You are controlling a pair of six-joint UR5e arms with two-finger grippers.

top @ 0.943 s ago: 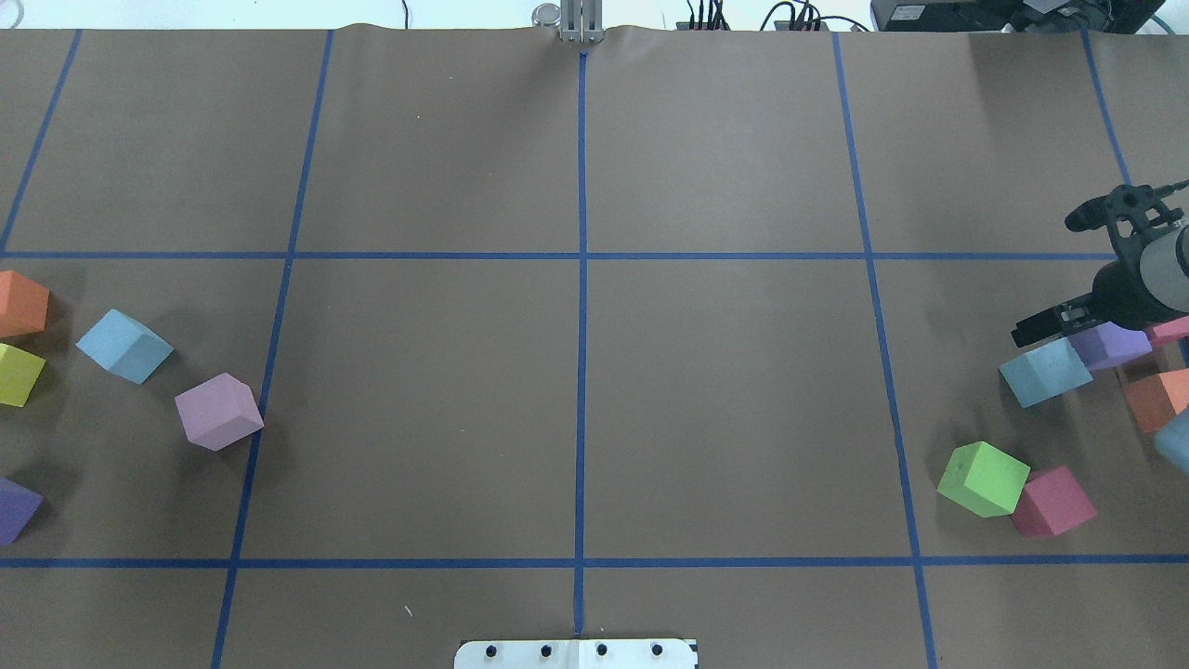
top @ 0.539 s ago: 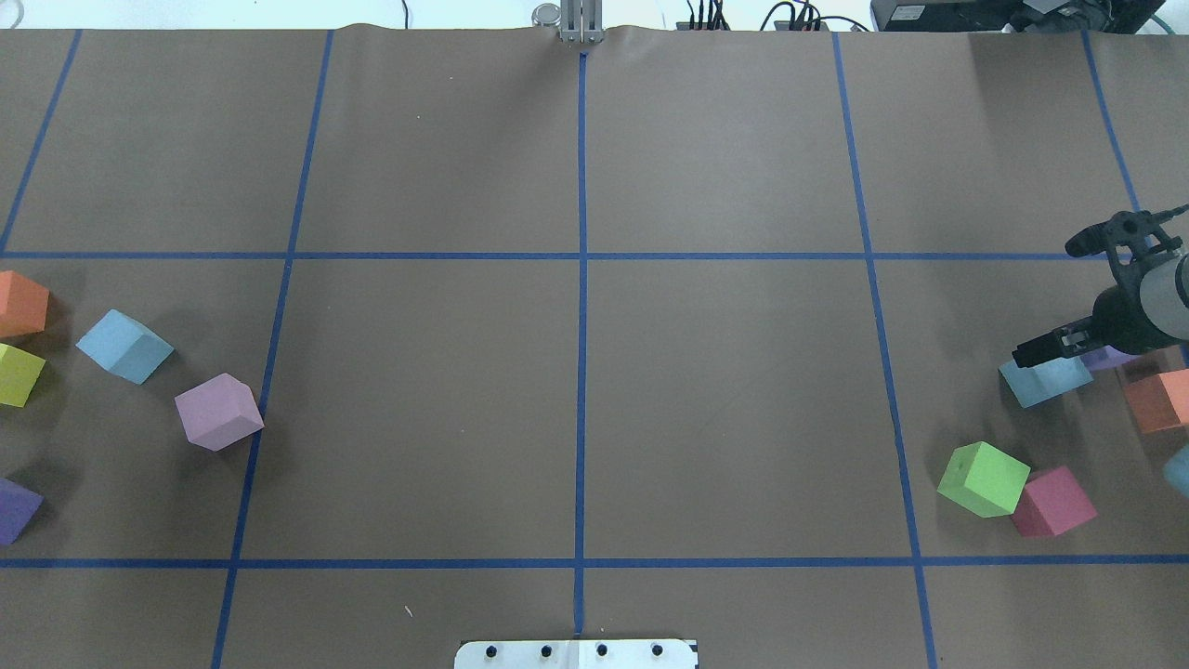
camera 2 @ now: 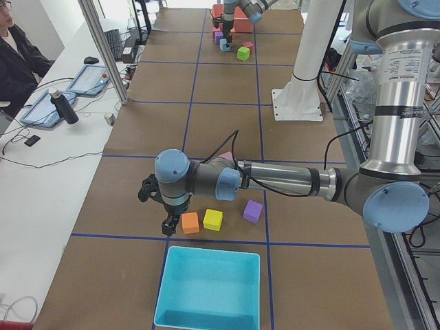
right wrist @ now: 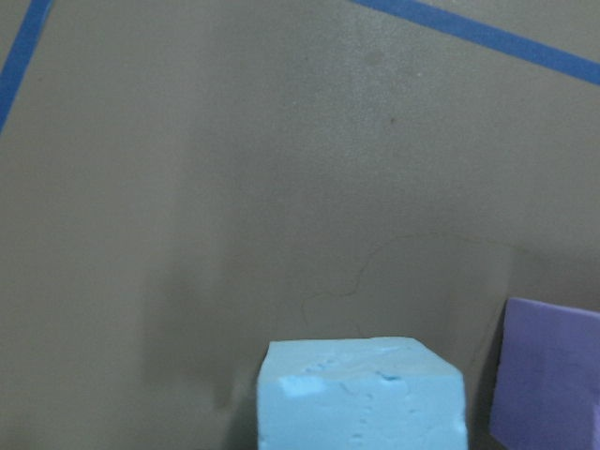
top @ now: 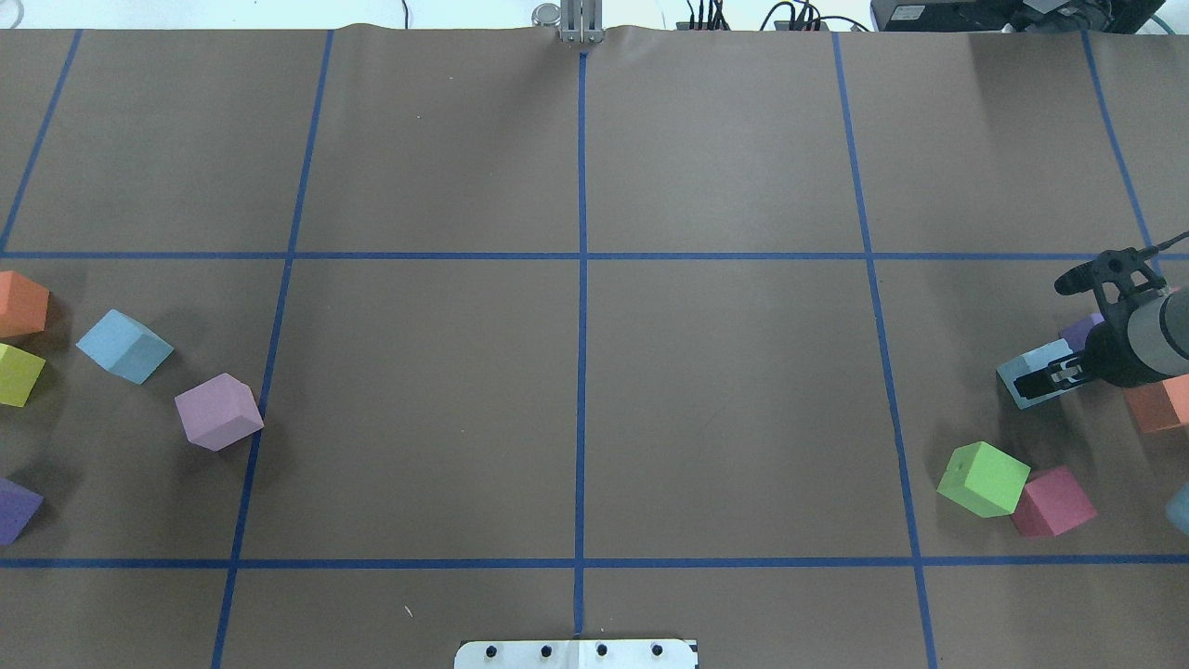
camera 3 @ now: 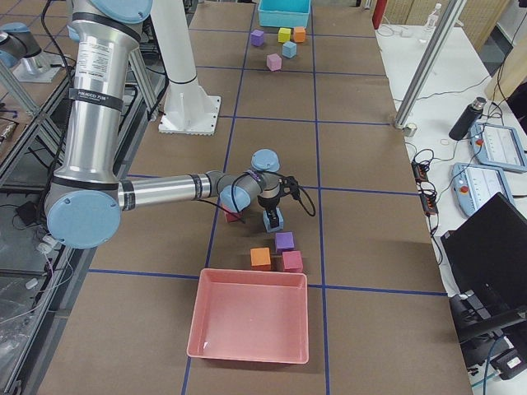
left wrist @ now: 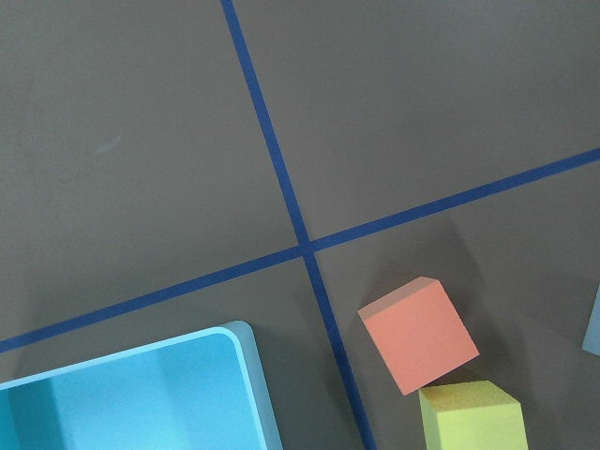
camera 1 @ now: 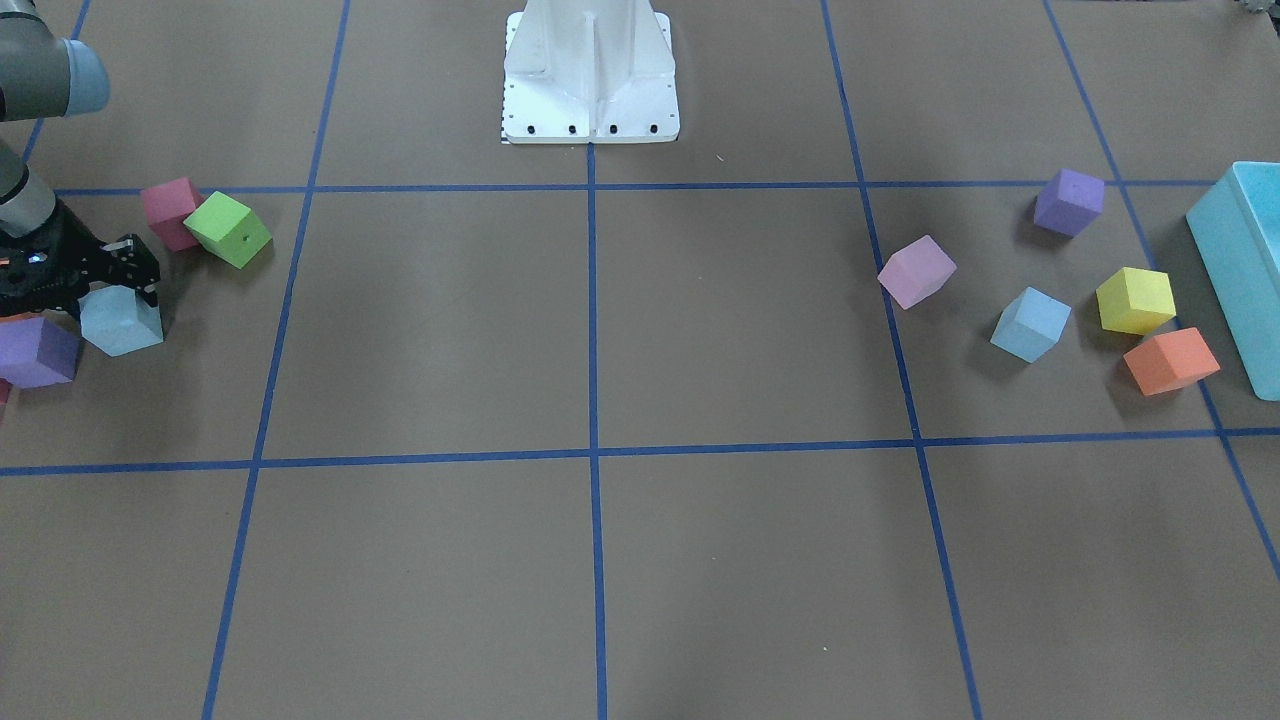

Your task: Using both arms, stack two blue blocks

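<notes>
Blue block on the tabletop sits under my right gripper; the gripper is still spread; whether it is starting to close, I cannot tell. Left gripper: whether it is pinching or spread, cannot tell.

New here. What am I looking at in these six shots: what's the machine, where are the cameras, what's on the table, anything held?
Two robot arms share a taped, paper-covered table. Four fixed cameras: overhead behind the robot, facing it, and one at each table end; two more ride the wrists. Foam cubes cluster at each end, beside a turquoise bin and a pink tray. The right end effector sits over one blue block; still open, though whether it is starting to close is unclear. The left end effector hovers by the other cluster, where the second blue block lies untouched.
</notes>
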